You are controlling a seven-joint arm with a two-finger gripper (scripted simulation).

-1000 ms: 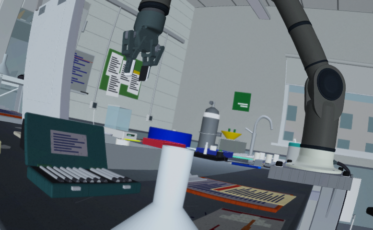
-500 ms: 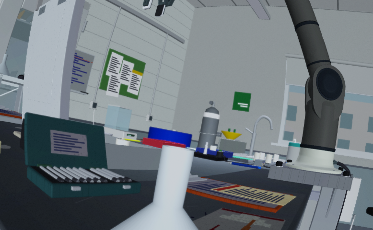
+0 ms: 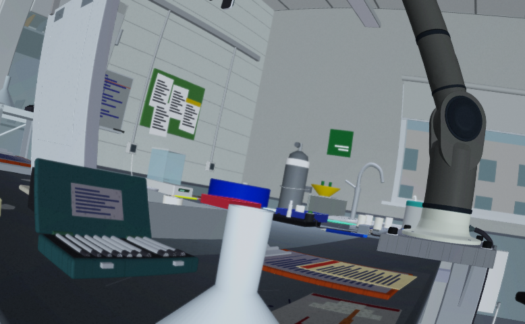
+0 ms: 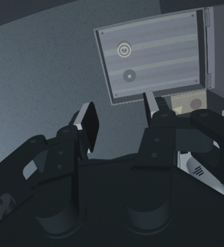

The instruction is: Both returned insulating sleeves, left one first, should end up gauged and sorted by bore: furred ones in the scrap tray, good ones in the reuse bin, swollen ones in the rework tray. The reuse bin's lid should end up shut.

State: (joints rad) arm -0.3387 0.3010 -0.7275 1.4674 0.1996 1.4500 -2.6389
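My gripper is almost out of sight in the second side camera, only a fingertip (image 3: 227,3) showing at the top edge. In the wrist camera a grey striped tray (image 4: 153,56) lies far below on the dark bench. Two sleeves stand on it, seen end-on: a pale ring (image 4: 124,50) and a darker ring (image 4: 129,76). A hinged panel (image 4: 210,48) runs along the tray's right side. A tan card with a yellow triangle and a red dot (image 4: 188,104) lies below the tray. The green case of gauge pins (image 3: 97,225) stands open on the bench. My gripper (image 4: 119,116) is open and holds nothing.
A large white flask (image 3: 233,265) fills the near foreground. A white cabinet (image 3: 72,80) stands at the left. The arm's base (image 3: 442,233) sits at the right on the bench edge. A blue and red container (image 3: 237,194), a grey cylinder (image 3: 295,176) and a tap (image 3: 364,180) stand behind.
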